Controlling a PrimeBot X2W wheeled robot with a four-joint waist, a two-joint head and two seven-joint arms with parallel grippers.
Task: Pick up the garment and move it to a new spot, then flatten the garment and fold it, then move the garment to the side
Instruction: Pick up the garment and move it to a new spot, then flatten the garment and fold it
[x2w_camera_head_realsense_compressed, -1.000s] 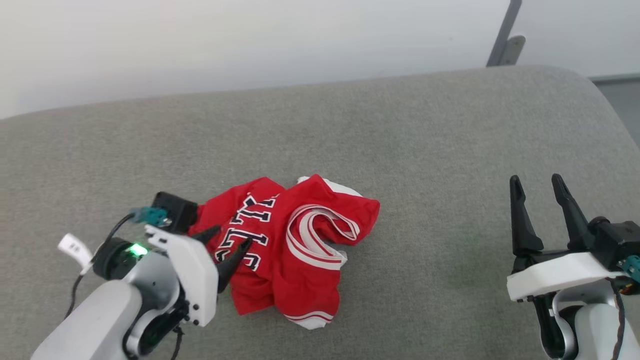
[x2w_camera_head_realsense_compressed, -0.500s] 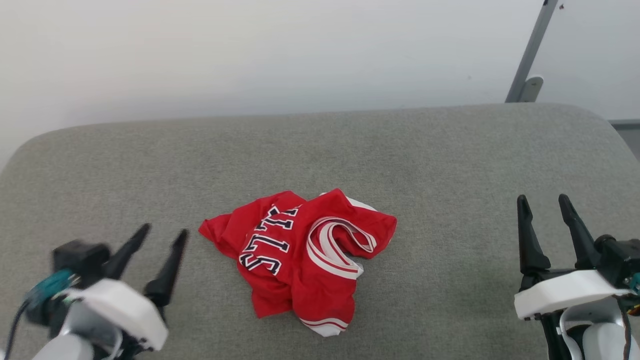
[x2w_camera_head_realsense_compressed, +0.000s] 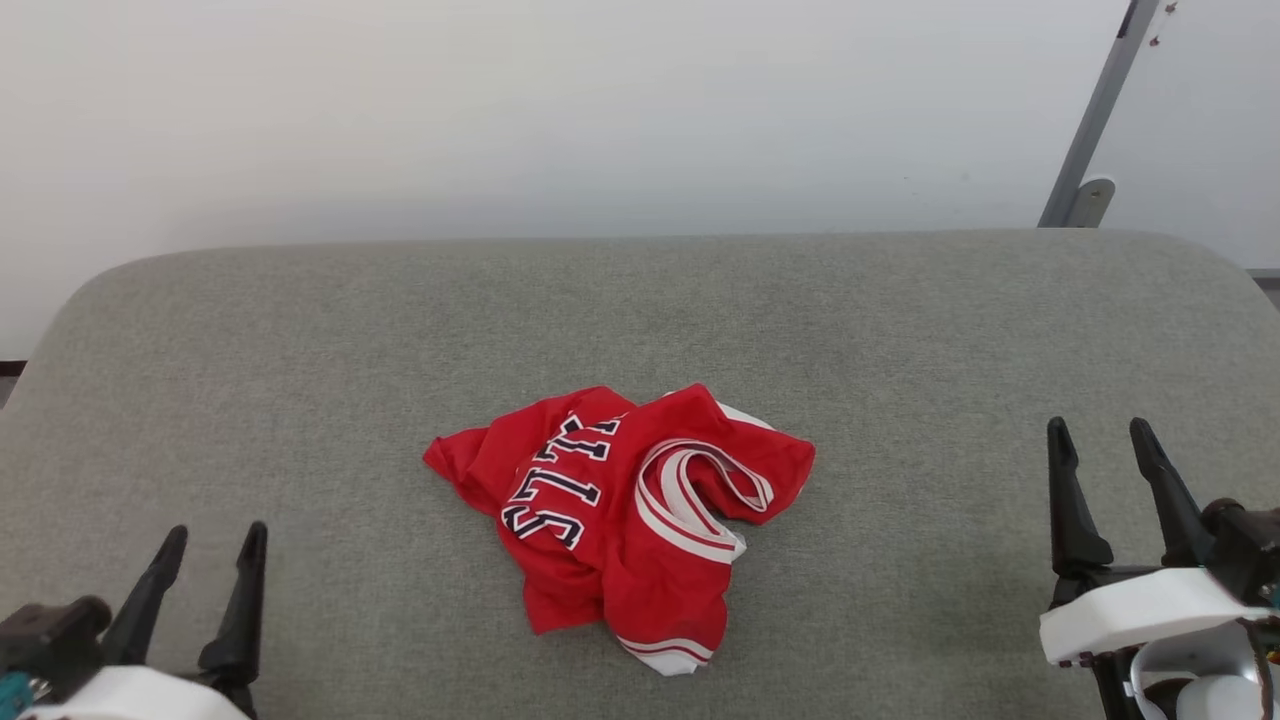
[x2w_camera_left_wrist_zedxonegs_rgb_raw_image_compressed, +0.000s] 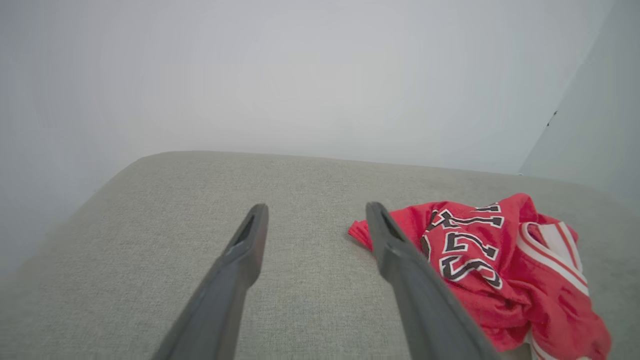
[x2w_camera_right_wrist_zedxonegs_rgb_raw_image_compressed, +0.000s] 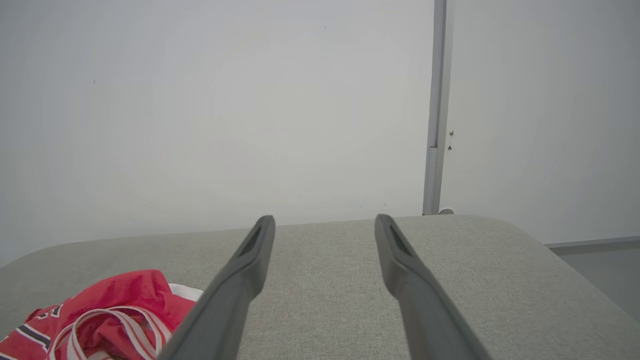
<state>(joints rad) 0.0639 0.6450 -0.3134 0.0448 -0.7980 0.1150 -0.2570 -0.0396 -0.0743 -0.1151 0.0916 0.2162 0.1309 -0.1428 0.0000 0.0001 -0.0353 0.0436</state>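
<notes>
The garment (x2w_camera_head_realsense_compressed: 620, 515), a red jersey with black white-outlined lettering and striped white-and-red trim, lies crumpled in the middle of the grey cushioned surface (x2w_camera_head_realsense_compressed: 900, 330). My left gripper (x2w_camera_head_realsense_compressed: 215, 535) stands open at the lower left, well clear of the cloth, with nothing between its fingers. In the left wrist view the garment (x2w_camera_left_wrist_zedxonegs_rgb_raw_image_compressed: 490, 255) lies to the right of that gripper (x2w_camera_left_wrist_zedxonegs_rgb_raw_image_compressed: 316, 210). My right gripper (x2w_camera_head_realsense_compressed: 1097, 432) is open at the lower right, far from the jersey. From the right wrist, the garment (x2w_camera_right_wrist_zedxonegs_rgb_raw_image_compressed: 115, 310) sits at the lower left of the open gripper (x2w_camera_right_wrist_zedxonegs_rgb_raw_image_compressed: 325, 220).
A plain white wall (x2w_camera_head_realsense_compressed: 560, 110) rises behind the cushion's far edge. A grey metal post (x2w_camera_head_realsense_compressed: 1095, 120) stands at the back right corner, and the same post (x2w_camera_right_wrist_zedxonegs_rgb_raw_image_compressed: 436, 105) appears in the right wrist view. The cushion's corners are rounded, with floor (x2w_camera_right_wrist_zedxonegs_rgb_raw_image_compressed: 600, 270) beyond the right side.
My left gripper has drawn back from the garment's left edge to the lower left, leaving it lying free. The head camera has tilted up and shifted; the right gripper holds its place.
</notes>
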